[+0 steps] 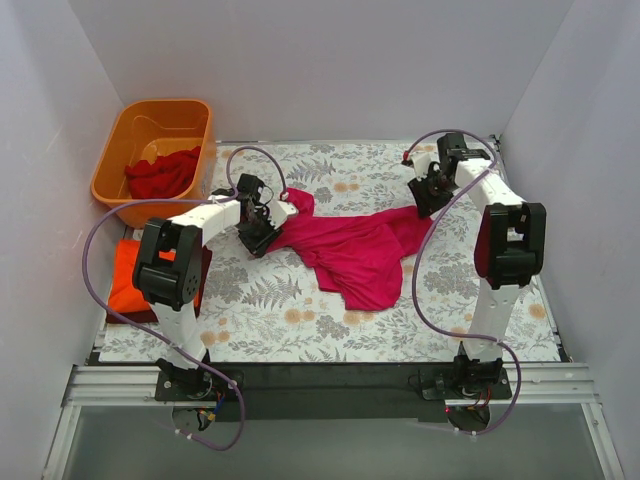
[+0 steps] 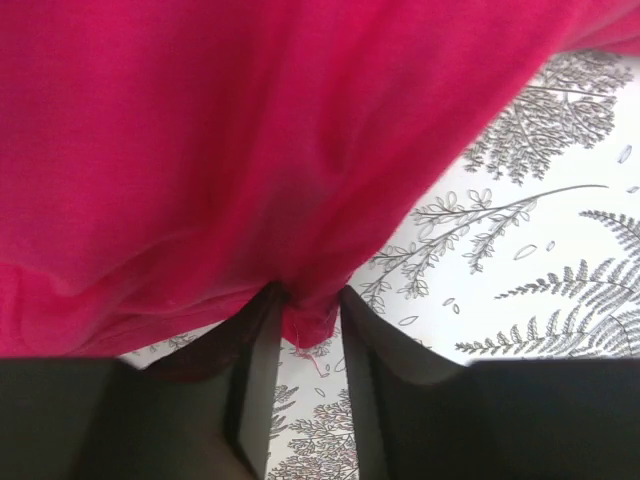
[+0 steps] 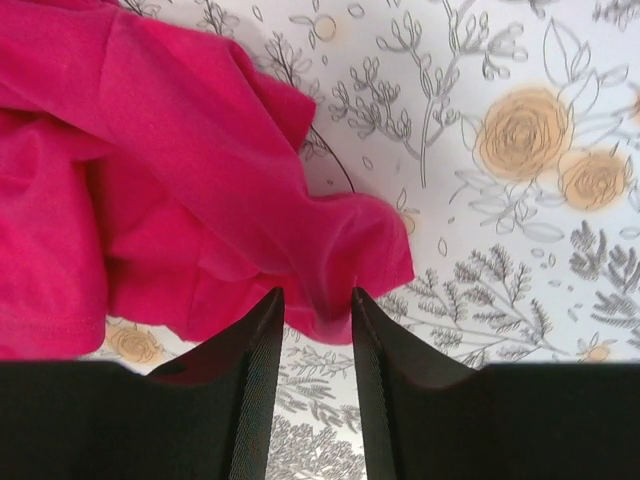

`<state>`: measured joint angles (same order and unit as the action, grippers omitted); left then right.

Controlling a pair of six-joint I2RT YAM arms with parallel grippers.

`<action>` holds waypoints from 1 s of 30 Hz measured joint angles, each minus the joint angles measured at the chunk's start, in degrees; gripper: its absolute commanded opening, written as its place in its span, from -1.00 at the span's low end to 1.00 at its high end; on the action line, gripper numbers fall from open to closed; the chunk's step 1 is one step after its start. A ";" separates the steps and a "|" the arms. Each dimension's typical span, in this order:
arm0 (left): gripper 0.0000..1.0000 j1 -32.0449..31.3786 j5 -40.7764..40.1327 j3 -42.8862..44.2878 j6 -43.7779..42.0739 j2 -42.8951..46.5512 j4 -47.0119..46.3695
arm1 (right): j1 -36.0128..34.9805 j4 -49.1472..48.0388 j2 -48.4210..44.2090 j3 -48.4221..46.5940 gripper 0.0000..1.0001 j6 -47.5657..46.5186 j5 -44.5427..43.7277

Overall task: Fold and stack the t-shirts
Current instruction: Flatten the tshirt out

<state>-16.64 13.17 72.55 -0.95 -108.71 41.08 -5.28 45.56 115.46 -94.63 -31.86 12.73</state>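
My left gripper (image 2: 306, 300) pinches a bunched fold of the magenta t-shirt (image 1: 360, 255), which lies crumpled across the middle of the table (image 1: 280, 330). If I pull now, the cloth may drag and twist instead of spreading. My right gripper (image 3: 315, 300) stands narrowly open at the sleeve edge and holds nothing. Closing there could catch two layers.
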 measured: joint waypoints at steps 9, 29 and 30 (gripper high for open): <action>-0.82 0.15 -1.03 0.85 -0.72 -0.61 -0.61 | 9.70 2.49 -3.65 2.56 -0.04 8.17 4.50; -0.81 0.17 -1.88 2.67 0.33 -1.68 1.99 | 12.31 4.09 11.28 -0.33 -0.97 15.52 25.33; -0.82 0.17 -2.01 2.67 0.35 -1.66 2.01 | 12.28 4.11 11.45 -1.40 -0.97 15.10 25.90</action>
<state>-16.47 11.16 75.22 -0.60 -110.37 43.09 7.01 49.67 126.91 -96.03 -16.75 38.63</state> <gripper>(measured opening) 0.094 0.063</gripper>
